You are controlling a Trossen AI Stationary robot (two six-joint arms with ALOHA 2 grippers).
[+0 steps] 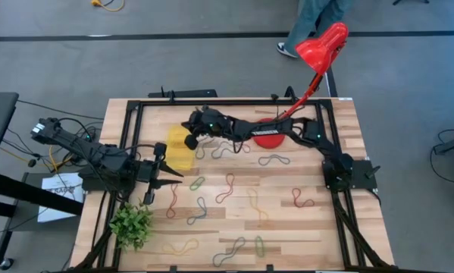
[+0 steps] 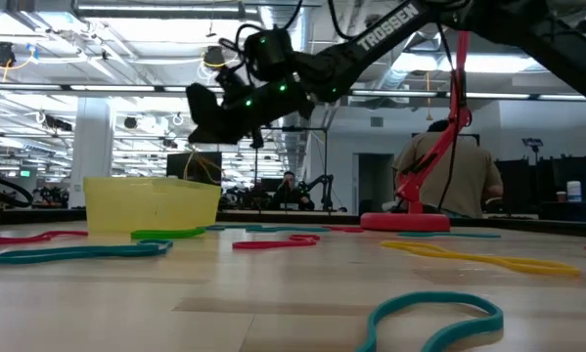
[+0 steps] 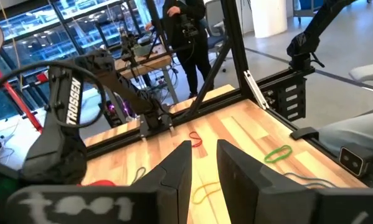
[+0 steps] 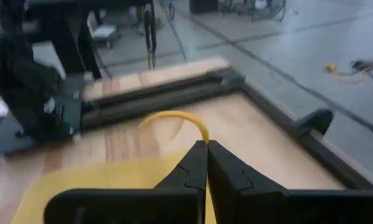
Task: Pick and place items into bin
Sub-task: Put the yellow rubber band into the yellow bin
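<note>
2 arms share your table (image 1: pixel 302 227), so start with the big things. The right arm reaches across from its base toward the bin (image 1: pixel 180 148), the translucent yellow tray by the left rail of the frame. The left arm waits near the table's left edge, just beside the green plant (image 1: pixel 132 224), with the left gripper (image 3: pixel 203 163) hanging over the wood holding nothing, its fingers a narrow gap apart.

The right gripper (image 4: pixel 206 163) hangs above the bin; the low view shows it well clear of the tray's rim. Its fingers are pinched together on a yellow loop (image 4: pixel 177 119), which arches out past the tips over the tray's far end.

Your risk here is the release. The loop is thin and floppy, and most of it juts beyond the fingertips, toward the tray's edge. If you open from this height, I judge it could drape over the low wall or slip onto the wood. It could also cling to 1 finger and ride back out.

Many loops still lie scattered on the table, such as a red loop (image 1: pixel 227 186) near the middle, so much of the task remains.
</note>
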